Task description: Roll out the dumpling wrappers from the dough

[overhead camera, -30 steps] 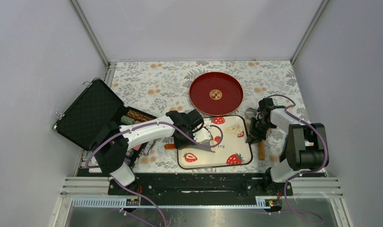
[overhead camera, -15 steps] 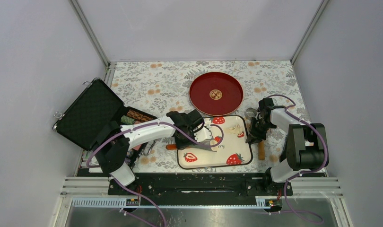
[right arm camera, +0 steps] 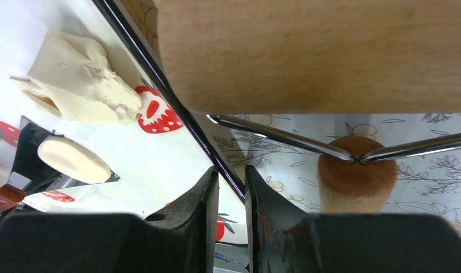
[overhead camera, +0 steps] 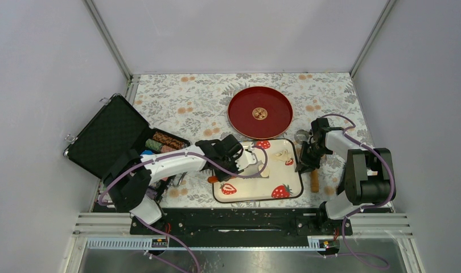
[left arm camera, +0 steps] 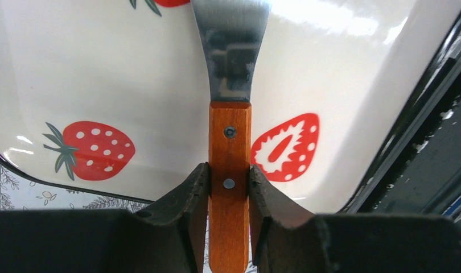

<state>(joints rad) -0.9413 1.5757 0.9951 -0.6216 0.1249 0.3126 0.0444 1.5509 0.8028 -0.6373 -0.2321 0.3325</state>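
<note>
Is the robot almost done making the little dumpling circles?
Not quite. Done: one round wrapper is cut out, beside the leftover dough scrap. In hand: the left gripper holds the spatula with that wrapper lying on its blade, while the right gripper pinches the strawberry tray rim. Left: the red plate has no wrapper on it yet.

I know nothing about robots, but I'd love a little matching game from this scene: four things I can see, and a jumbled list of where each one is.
Things:
1. spatula
2. red plate
3. dough lump
4. case

Places:
A. on the tray
B. gripped by the left claw
C. lying open, far left
D. past the tray's far edge

Pairs: 1-B, 2-D, 3-A, 4-C
</note>
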